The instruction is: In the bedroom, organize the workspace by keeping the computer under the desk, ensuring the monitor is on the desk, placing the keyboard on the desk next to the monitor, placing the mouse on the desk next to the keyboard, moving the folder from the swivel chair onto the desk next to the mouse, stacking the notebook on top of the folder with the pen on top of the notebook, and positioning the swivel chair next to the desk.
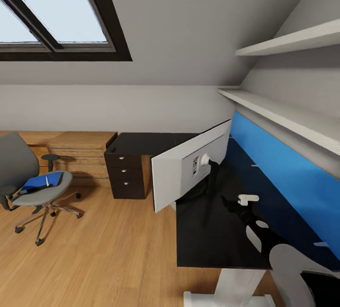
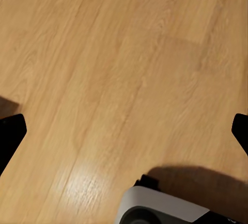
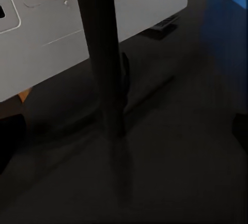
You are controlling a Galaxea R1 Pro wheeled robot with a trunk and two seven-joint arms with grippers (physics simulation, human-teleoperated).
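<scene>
Your head camera looks down along the desk (image 1: 212, 241), its black top running away from you beside the blue back panel (image 1: 283, 165), with the black three-drawer unit (image 1: 125, 175) at the far end. The monitor (image 1: 189, 165) stands on the desk with its pale grey back toward you, tilted, on its slim black stand (image 1: 212, 175). In the right wrist view the same stand (image 3: 106, 59) rises close in front of the camera, the grey rear of the monitor (image 3: 144, 2) behind it, and a corner of the keyboard (image 3: 164, 26) peeks out on the desktop just beyond the screen's lower edge.

Your right arm (image 1: 283, 255) reaches over the desktop, and the right gripper (image 1: 241, 203) sits near the stand's foot, a little apart from it. Its fingers stand spread and nothing is between them.

The left wrist view looks down at the wooden floor (image 2: 119, 69); the dark fingertips (image 2: 10, 133) show at opposite edges of the picture, wide apart, with nothing held.

Well off to your left, the swivel chair (image 1: 28, 179) stands on the floor, away from the desk. A blue flat item (image 1: 41, 182) lies on its seat, and the pen (image 1: 47, 180) rests on top of that. Behind the chair sits a low light-wood cabinet (image 1: 80, 149). A skylight window (image 1: 52, 10) is above, and two white shelves (image 1: 283, 109) run along the wall on your right
</scene>
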